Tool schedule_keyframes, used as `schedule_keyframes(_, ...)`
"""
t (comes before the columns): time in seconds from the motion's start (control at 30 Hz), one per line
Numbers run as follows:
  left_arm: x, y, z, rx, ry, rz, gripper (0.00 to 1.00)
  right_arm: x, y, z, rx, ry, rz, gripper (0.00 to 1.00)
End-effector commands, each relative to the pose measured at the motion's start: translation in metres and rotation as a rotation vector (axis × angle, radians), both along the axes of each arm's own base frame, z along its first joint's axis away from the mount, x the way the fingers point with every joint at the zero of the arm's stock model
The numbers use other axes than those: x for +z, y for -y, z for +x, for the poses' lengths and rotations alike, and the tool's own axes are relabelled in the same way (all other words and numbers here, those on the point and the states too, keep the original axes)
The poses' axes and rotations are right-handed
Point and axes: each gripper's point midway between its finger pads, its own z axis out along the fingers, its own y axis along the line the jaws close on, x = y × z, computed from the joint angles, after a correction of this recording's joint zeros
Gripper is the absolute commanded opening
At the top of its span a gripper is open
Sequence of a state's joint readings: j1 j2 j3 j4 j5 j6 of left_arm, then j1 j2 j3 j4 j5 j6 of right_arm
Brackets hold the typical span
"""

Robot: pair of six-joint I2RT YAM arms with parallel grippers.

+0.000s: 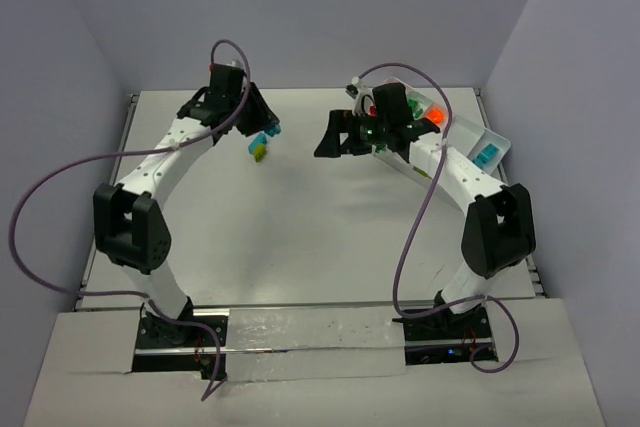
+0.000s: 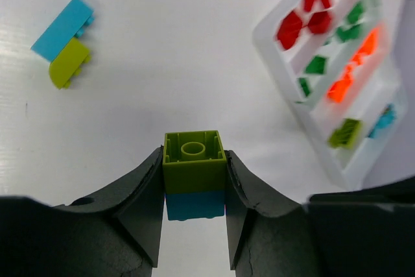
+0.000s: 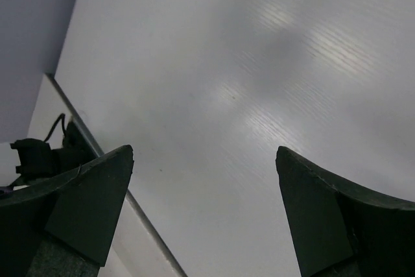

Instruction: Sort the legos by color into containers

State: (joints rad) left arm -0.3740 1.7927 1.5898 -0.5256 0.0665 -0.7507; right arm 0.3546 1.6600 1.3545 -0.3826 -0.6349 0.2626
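My left gripper is shut on a stack of two legos, a yellow-green brick on a blue one, held off the table. In the top view this gripper is at the back left. A cyan brick joined to a yellow-green brick lies on the table close by. The containers are the compartments of the white tray at the back right. They hold red, green, orange, yellow-green and cyan bricks. My right gripper stands open and empty beside the tray.
White walls close the table at the back and on both sides. A metal rail runs along the table's edge in the right wrist view. Purple cables loop from both arms over the table.
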Motion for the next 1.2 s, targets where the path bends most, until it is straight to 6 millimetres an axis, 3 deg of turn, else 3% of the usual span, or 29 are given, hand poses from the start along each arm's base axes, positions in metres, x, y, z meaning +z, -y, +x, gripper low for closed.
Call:
schedule_keyframes(0.0, 0.069, 0.004, -0.004, 0.04, 0.096, -0.192, 0.0, 0.074, -0.038, 0.016, -0.071, 0.152, 0.14, 1.0)
schedule_keyframes(0.1, 0.092, 0.007, -0.009, 0.018, 0.124, -0.276, 0.0, 0.089, -0.058, 0.023, -0.088, 0.181, 0.151, 1.0)
schedule_keyframes(0.2, 0.099, 0.018, -0.022, -0.02, 0.081, -0.389, 0.0, 0.105, -0.077, 0.027, -0.09, 0.233, 0.156, 1.0)
schedule_keyframes(0.43, 0.106, 0.028, -0.033, -0.052, 0.051, -0.479, 0.0, 0.106, -0.105, 0.033, -0.102, 0.247, 0.137, 1.0)
schedule_keyframes(0.67, 0.117, 0.032, -0.036, -0.062, 0.047, -0.529, 0.0, 0.094, -0.11, 0.046, -0.15, 0.223, 0.095, 0.98)
schedule_keyframes(0.83, 0.119, 0.035, -0.039, -0.074, 0.04, -0.553, 0.0, 0.089, -0.108, 0.048, -0.165, 0.23, 0.08, 0.85)
schedule_keyframes(1.03, 0.112, 0.032, -0.038, -0.052, 0.036, -0.541, 0.01, 0.097, -0.107, 0.043, -0.146, 0.264, 0.108, 0.52)
schedule_keyframes(1.17, 0.104, 0.026, -0.036, -0.029, 0.041, -0.506, 0.11, 0.104, -0.107, 0.038, -0.12, 0.295, 0.134, 0.37)
